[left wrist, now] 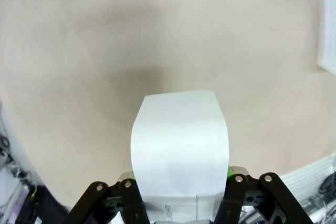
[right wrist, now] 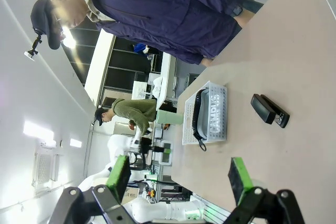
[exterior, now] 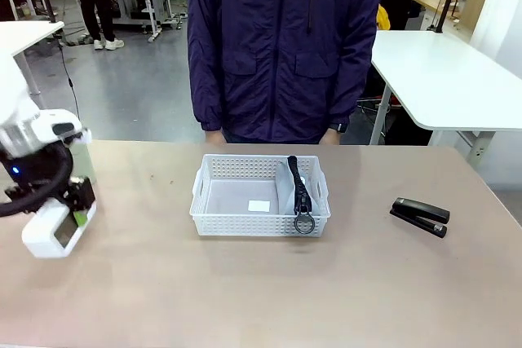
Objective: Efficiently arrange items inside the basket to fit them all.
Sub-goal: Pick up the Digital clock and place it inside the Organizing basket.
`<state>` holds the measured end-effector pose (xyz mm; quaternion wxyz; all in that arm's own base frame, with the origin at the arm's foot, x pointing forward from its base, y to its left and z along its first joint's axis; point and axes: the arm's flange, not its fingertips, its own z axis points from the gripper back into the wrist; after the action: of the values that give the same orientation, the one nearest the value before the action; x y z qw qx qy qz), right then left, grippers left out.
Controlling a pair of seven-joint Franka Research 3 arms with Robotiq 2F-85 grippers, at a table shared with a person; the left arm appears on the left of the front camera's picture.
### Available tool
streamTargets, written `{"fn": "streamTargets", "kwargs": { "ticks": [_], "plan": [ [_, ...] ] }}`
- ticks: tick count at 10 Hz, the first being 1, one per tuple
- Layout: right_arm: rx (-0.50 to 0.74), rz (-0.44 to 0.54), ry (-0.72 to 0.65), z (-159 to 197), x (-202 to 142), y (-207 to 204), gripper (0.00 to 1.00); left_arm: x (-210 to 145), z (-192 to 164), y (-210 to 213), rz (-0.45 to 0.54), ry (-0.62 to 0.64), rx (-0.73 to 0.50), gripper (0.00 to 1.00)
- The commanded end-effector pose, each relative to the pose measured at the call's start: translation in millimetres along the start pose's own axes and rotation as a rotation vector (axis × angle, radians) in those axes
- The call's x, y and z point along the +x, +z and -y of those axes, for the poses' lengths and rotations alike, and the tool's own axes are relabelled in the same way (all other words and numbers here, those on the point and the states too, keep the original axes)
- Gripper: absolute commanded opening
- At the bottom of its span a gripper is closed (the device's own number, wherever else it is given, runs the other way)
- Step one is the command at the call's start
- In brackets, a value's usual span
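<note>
The white perforated plastic basket (exterior: pixel 245 224) stands mid-frame on the beige table (exterior: pixel 163 299), with the grey soft pouch with black strap (exterior: pixel 291 189) in its right end. The black stapler (exterior: pixel 419 216) lies to its right, the white rounded box (exterior: pixel 50 232) at far left.

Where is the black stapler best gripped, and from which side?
Across the long sides of the stapler, about mid-length, coming down from above. It lies flat on the table, long and narrow, well clear of the basket, so there is likely room on either side.

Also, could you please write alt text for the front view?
The left gripper grips a white rounded box at the table's left. A central white basket holds a grey pouch; a black stapler lies to its right. A person stands behind.
</note>
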<state>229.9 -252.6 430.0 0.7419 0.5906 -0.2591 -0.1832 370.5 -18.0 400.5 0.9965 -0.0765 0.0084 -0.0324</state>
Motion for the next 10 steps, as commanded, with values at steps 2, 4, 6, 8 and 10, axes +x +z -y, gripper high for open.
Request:
{"fn": "streamTargets", "kwargs": {
  "ticks": [2,4,6,8,10],
  "plan": [
    [0.023,0.014,0.028,-1,3,-1,1.0,-36,2,84,0.163,-0.061,-0.166,0.0],
    [0.023,0.014,0.028,-1,3,-1,1.0,-68,-14,112,0.343,-0.117,-0.329,0.0],
    [0.023,0.014,0.028,-1,3,-1,1.0,-93,-29,115,0.505,-0.16,-0.42,0.0],
    [0.023,0.014,0.028,-1,3,-1,1.0,-78,-26,142,0.441,-0.094,-0.348,0.0],
    [0.023,0.014,0.028,-1,3,-1,1.0,-78,-26,142,0.441,-0.094,-0.348,0.0]
  ]
}}
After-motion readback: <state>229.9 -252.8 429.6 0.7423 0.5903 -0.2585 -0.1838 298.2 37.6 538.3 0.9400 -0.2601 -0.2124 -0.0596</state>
